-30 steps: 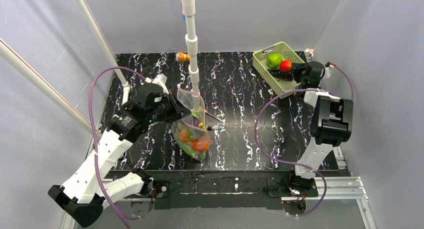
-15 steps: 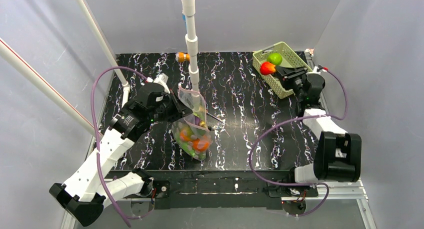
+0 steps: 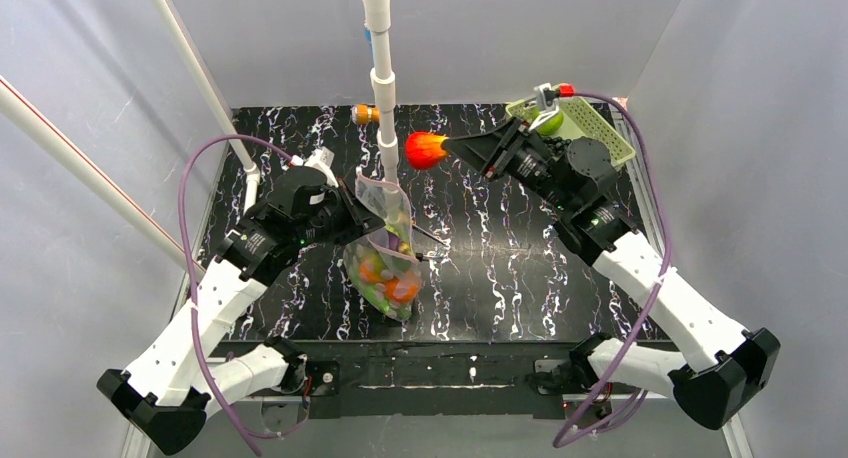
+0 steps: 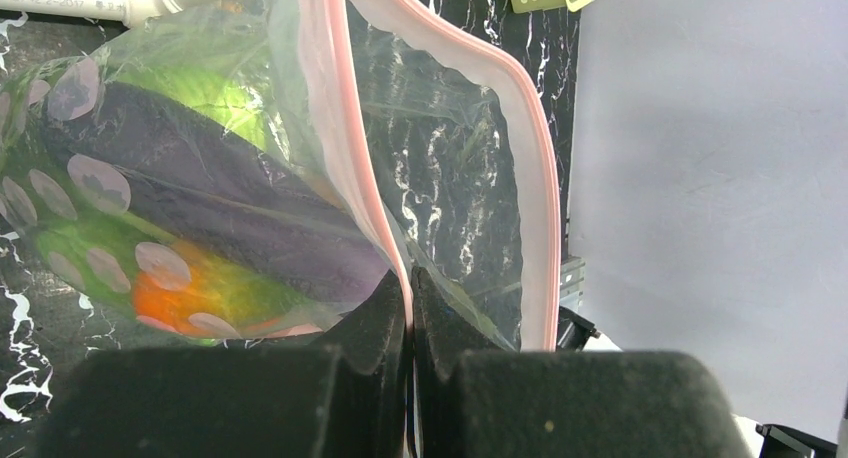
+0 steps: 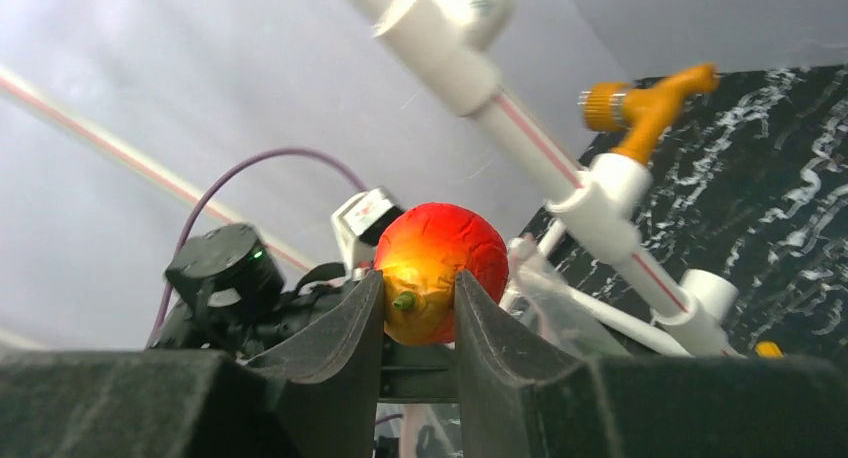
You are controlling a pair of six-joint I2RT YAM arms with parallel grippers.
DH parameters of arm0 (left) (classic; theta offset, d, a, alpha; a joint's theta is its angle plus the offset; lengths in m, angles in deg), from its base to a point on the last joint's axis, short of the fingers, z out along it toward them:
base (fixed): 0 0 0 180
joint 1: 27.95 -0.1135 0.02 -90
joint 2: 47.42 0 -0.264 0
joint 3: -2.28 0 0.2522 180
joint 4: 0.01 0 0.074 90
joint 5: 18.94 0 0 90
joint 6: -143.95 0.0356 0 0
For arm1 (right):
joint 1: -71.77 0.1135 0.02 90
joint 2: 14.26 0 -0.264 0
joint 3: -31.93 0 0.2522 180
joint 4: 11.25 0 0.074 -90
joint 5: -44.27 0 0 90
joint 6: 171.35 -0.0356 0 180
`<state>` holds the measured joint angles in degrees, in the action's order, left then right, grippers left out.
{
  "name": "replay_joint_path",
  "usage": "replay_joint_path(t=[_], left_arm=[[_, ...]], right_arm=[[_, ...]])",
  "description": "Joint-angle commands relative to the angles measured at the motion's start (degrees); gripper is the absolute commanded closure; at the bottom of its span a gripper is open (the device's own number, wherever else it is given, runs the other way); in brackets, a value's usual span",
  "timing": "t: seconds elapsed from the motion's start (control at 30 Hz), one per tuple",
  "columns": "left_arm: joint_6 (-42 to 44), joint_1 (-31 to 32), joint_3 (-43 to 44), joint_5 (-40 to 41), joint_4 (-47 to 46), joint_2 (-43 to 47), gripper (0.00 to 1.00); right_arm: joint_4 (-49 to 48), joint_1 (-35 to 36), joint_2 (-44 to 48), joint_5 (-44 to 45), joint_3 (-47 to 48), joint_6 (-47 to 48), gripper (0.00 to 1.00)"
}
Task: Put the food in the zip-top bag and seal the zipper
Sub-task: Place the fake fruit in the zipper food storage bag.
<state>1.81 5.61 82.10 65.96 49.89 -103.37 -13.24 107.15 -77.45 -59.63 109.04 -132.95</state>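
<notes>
The dotted clear zip-top bag (image 3: 385,263) hangs from my left gripper beside the white pipe stand, its mouth open at the top. Orange balls (image 3: 400,289), green pieces and a purple eggplant (image 4: 230,228) sit inside it. My left gripper (image 3: 352,218) is shut on the bag's pink zipper strip (image 4: 345,168), also seen in the left wrist view (image 4: 411,303). My right gripper (image 3: 452,148) is shut on a small red-orange fruit (image 3: 425,149), held in the air right of the pipe and above the bag. The fruit also shows in the right wrist view (image 5: 440,258) between the fingers.
A white pipe stand (image 3: 383,88) rises at the table's middle back with an orange fitting (image 3: 365,114). A pale green mesh basket (image 3: 585,128) with a green fruit (image 3: 548,121) sits at the back right, partly behind my right arm. A slanted white pipe (image 3: 200,78) stands left.
My right arm has swung left from the basket, carrying the red-orange fruit up to beside the pipe. My left gripper and the bag have stayed still.
</notes>
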Motion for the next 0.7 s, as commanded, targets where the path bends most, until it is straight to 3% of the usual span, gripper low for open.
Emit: replay_joint_path(t=[0.0,0.27,0.67], left_arm=[[-0.44,0.21,1.53,-1.06,-0.64,-0.42,1.0],[-2.09,0.19,-0.22,-1.61,-0.69,1.03,1.0],[-2.09,0.19,0.55,-1.58,-0.12,0.98,1.0]], right_arm=[[9.5,6.67,-3.54,4.83,6.17,11.16,0.99],[15.07,16.37,-5.58,13.28,7.81,20.76,0.99],[23.13,25.05,-12.17,31.97,14.99,35.82,0.98]])
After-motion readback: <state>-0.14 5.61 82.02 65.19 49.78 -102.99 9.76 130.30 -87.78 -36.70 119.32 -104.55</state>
